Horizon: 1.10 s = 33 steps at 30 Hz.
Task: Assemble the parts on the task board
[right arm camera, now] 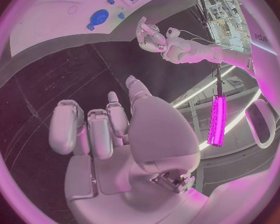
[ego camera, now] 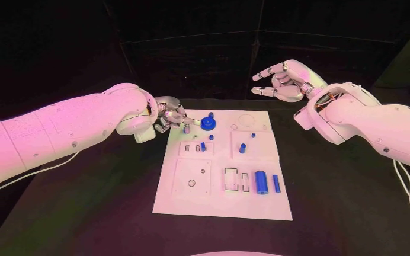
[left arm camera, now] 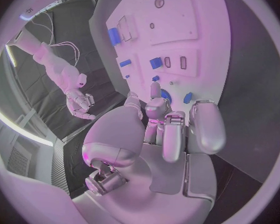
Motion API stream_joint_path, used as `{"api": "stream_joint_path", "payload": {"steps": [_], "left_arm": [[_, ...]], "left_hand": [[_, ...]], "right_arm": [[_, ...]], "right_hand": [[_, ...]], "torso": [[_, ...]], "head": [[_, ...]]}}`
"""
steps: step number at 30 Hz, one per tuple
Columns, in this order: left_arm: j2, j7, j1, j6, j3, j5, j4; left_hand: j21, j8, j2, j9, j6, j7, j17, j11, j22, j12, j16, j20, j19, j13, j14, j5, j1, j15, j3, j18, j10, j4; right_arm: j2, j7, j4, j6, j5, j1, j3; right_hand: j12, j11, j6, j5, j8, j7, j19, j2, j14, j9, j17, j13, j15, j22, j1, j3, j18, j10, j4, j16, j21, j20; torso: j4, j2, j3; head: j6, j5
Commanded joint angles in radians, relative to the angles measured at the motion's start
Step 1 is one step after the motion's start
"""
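Near edge of board: task board [ego camera: 171, 200] lies flat on the black desk [ego camera: 342, 208]; closest to the head camera are two blue parts lying side by side at its near right, a wide block [ego camera: 260, 181] and a slim bar [ego camera: 276, 184], just beside an unfilled rectangular slot [ego camera: 231, 178].
Mid board: short blue peg [ego camera: 243, 147] upright; small blue piece [ego camera: 202, 146] in the left socket group.
Far board: round blue part [ego camera: 209, 124] with a stem stands at the far left corner.
Left hand: left hand [ego camera: 173, 117] hangs over that far left corner, fingers curled toward the round part; a small blue piece [ego camera: 186, 129] sits at the fingertips, but whether it is pinched or merely touched, cannot tell.
Right hand: right hand [ego camera: 284, 82] raised beyond the far right of the board, fingers apart, holding nothing.
Risk 1: if the piece is only lightly pinched, it may slip and roll off the board.
Risk 2: curled fingers so near the round part could knock it out of its seat.
Risk 3: tilted entry could jam a peg in its socket.
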Motion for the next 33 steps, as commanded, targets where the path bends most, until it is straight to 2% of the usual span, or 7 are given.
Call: {"api": "stream_joint_path", "payload": {"steps": [1, 3, 9, 13, 17, 26, 33], "left_arm": [[0.032, -0.09, 0.008, 0.082, -0.004, -0.122, -0.024], [0.061, -0.097, 0.012, 0.085, -0.007, -0.135, -0.046], [0.115, -0.109, 0.018, 0.124, -0.01, -0.154, -0.089], [0.136, -0.115, 0.019, 0.15, -0.015, -0.167, -0.105], [0.156, -0.117, 0.019, 0.161, -0.026, -0.172, -0.119], [0.191, -0.12, 0.015, 0.176, -0.046, -0.175, -0.144], [0.203, -0.121, 0.011, 0.189, -0.05, -0.175, -0.16]], "left_hand": [[0.007, 0.015, -0.001, 0.013, -0.015, 0.0, 0.263, 0.001, 0.007, 0.015, 0.006, -0.006, 0.0, 0.016, 0.107, -0.003, 0.006, -0.007, -0.01, -0.021, 0.007, 0.008], [0.013, 0.032, -0.006, 0.029, -0.028, 0.0, 0.263, 0.001, 0.016, 0.028, 0.006, -0.006, -0.001, 0.031, 0.107, -0.003, 0.006, -0.006, -0.025, -0.022, 0.007, 0.017], [0.015, 0.054, -0.013, 0.049, -0.047, 0.0, 0.263, 0.001, 0.017, 0.035, 0.006, -0.005, -0.005, 0.039, 0.107, -0.003, 0.001, -0.006, -0.049, -0.022, 0.001, 0.034], [0.01, 0.06, -0.019, 0.057, -0.063, 0.003, 0.263, 0.003, 0.009, 0.029, 0.006, -0.005, -0.01, 0.033, 0.107, -0.004, -0.012, -0.005, -0.07, -0.02, -0.011, 0.051], [0.012, 0.057, -0.021, 0.059, -0.081, 0.007, 0.263, 0.006, 0.013, 0.017, 0.006, -0.004, -0.011, 0.018, 0.107, -0.004, -0.005, -0.003, -0.079, -0.021, -0.024, 0.052], [0.016, 0.058, -0.018, 0.061, -0.085, 0.008, 0.263, 0.007, 0.019, 0.02, 0.006, -0.003, -0.01, 0.022, 0.107, -0.004, 0.003, -0.002, -0.079, -0.022, -0.022, 0.051], [0.016, 0.059, -0.012, 0.063, -0.087, 0.008, 0.263, 0.007, 0.02, 0.02, 0.006, -0.002, -0.01, 0.021, 0.107, -0.003, 0.009, -0.001, -0.078, -0.022, -0.023, 0.05]], "right_arm": [[0.008, -0.018, -0.005, 0.009, 0.022, 0.003, 0.001], [0.014, -0.03, -0.008, 0.009, 0.019, 0.003, 0.001], [0.024, -0.044, -0.013, 0.008, 0.016, 0.004, 0.001], [0.032, -0.045, -0.017, 0.005, 0.015, 0.004, 0.001], [0.037, -0.048, -0.019, 0.005, 0.013, 0.004, 0.001], [0.045, -0.053, -0.022, 0.007, 0.011, 0.004, 0.001], [0.049, -0.057, -0.025, 0.01, 0.009, 0.004, 0.001]], "right_hand": [[-0.006, 0.0, 0.009, 0.008, 0.007, -0.001, -0.01, 0.0, 0.054, 0.001, 0.058, 0.002, -0.008, -0.006, 0.01, -0.008, 0.017, -0.007, 0.001, -0.005, -0.006, 0.0], [-0.007, 0.0, 0.009, 0.01, 0.008, -0.001, -0.011, 0.0, 0.054, 0.001, 0.056, 0.001, -0.008, -0.008, 0.009, -0.01, 0.017, -0.007, 0.002, -0.006, -0.007, 0.0], [-0.007, 0.0, 0.009, 0.01, 0.008, -0.001, -0.011, 0.0, 0.054, 0.001, 0.056, 0.001, -0.008, -0.008, 0.009, -0.01, 0.017, -0.007, 0.002, -0.006, -0.007, 0.0], [-0.008, 0.0, 0.006, 0.016, 0.007, -0.001, -0.012, 0.001, 0.054, 0.0, 0.055, 0.0, -0.009, -0.011, 0.011, -0.012, 0.017, -0.008, 0.002, -0.008, -0.009, -0.001], [-0.009, 0.0, 0.003, 0.029, 0.008, 0.0, -0.012, 0.002, 0.054, -0.001, 0.054, -0.001, -0.009, -0.012, 0.015, -0.015, 0.017, -0.009, 0.002, -0.009, -0.011, -0.001], [-0.011, -0.001, 0.001, 0.057, 0.01, -0.001, -0.011, 0.004, 0.055, -0.002, 0.053, -0.003, -0.01, -0.014, 0.022, -0.02, 0.017, -0.01, 0.002, -0.012, -0.014, -0.002], [-0.011, -0.001, 0.001, 0.064, 0.011, -0.001, -0.011, 0.004, 0.055, -0.002, 0.052, -0.004, -0.01, -0.014, 0.023, -0.021, 0.017, -0.011, 0.003, -0.013, -0.014, -0.002]], "torso": [[0.0007, -0.005, 0.0036], [-0.0025, -0.005, 0.0033], [-0.0031, -0.005, 0.0033], [-0.0063, -0.005, 0.0033], [0.0005, -0.004, 0.0023], [-0.001, -0.004, 0.0021], [-0.0019, -0.003, 0.0022]], "head": [[-0.006, 0.004], [-0.005, 0.009], [-0.003, 0.006], [-0.003, 0.005], [-0.005, -0.003], [-0.011, 0.001], [-0.015, 0.003]]}}
